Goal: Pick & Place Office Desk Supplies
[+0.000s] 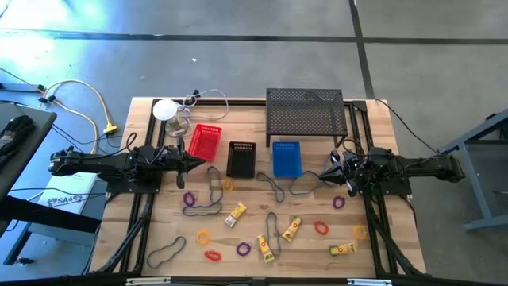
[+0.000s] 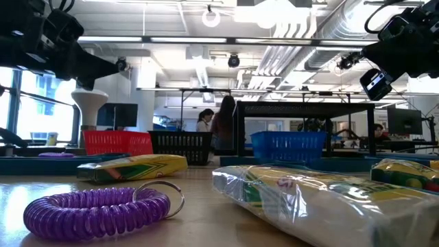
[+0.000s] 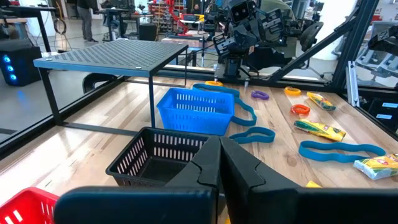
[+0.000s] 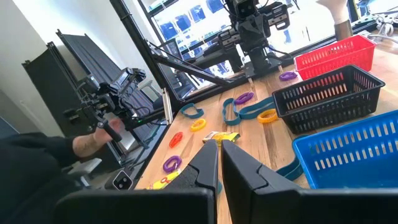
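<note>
Left gripper: mine, (image 1: 200, 164), fingers pressed together on nothing, hovering just past the red basket (image 1: 204, 141) and beside the black basket (image 1: 241, 159).
Right gripper: also mine, (image 1: 324, 175), jaws closed and empty, hanging by the blue basket (image 1: 286, 158), with a grey band loop (image 1: 302, 186) lying near its tip.
Supplies: all loose on the table (image 1: 373, 262), none in a basket; coiled rings, yellow-and-black packets and dark loops lie from 4 to 8 o'clock of the baskets.
Nearest packet: the one at the table's middle (image 1: 235, 214) has its long axis running from 1 to 7 o'clock; the packet (image 1: 292, 229) farther toward 3 o'clock lies much the same way.
Other packets: one (image 1: 266, 249) runs roughly 11 to 5; the last (image 1: 343, 249) lies along 3 to 9.
Risk, approach: I judge that descending with closed jaws would only shove a packet along the wood, so I must open first.
Risk, alignment: gripping along a packet's length instead of across it would likely let it slip out.
Risk, loops: the floppy grey loops may snag a finger or drag a neighbouring purple ring (image 1: 189, 198).
Risk, crowding: the wire-mesh shelf (image 1: 306, 110) stands just behind the baskets, so a high swing could clip it.
</note>
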### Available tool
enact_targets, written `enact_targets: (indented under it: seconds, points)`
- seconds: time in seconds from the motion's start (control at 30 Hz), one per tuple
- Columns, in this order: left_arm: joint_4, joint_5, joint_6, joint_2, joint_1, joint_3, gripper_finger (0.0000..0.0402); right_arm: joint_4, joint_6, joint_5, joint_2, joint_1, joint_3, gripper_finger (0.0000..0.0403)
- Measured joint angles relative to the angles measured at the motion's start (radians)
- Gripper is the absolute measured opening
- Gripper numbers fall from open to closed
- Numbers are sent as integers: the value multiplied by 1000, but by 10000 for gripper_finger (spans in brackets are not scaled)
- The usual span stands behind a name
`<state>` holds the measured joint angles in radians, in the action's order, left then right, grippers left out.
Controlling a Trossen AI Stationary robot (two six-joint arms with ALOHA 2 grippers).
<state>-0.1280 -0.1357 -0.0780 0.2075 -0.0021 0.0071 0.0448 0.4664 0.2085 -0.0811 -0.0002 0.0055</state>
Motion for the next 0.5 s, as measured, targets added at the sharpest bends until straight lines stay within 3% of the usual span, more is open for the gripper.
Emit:
enact_targets:
  seconds: [0.2, 0.37, 0.5]
  points:
    - [0, 0, 0, 0, 0, 0, 0, 12, 14, -14, 0, 0, 0, 8]
    - [-9, 0, 0, 0, 0, 0, 0, 23, 204, -59, 0, 0, 0, 8]
    - [-9, 0, 0, 0, 0, 0, 0, 23, 224, -74, 0, 0, 0, 8]
